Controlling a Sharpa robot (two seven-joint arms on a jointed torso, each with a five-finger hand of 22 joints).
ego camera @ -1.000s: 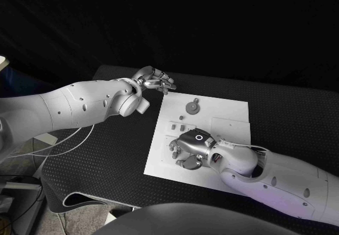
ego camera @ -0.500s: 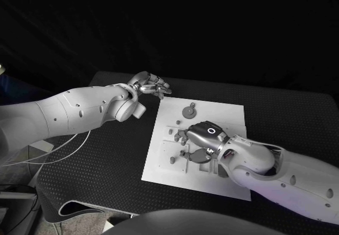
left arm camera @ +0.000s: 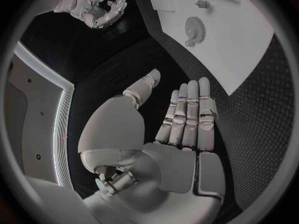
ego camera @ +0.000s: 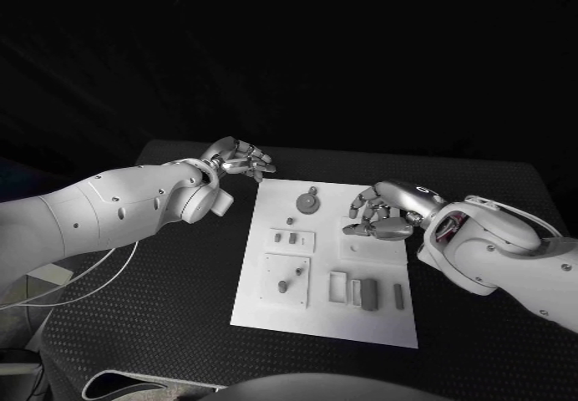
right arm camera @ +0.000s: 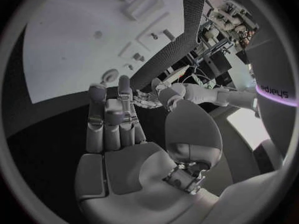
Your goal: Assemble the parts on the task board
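The white rectangular task board point(ego camera: 289, 309) lies mid-counter, small grey parts point(ego camera: 368, 293) on it. The silver left hand point(ego camera: 239, 158) hovers beyond its far-left corner, fingers spread, empty. The silver right hand point(ego camera: 383, 213) hangs above its far-right part, fingers loosely curled, holding nothing.

The one readable text is a dark brand word, seemingly "sharpa", on the robot's grey torso point(right arm camera: 274, 90) in the right wrist view.
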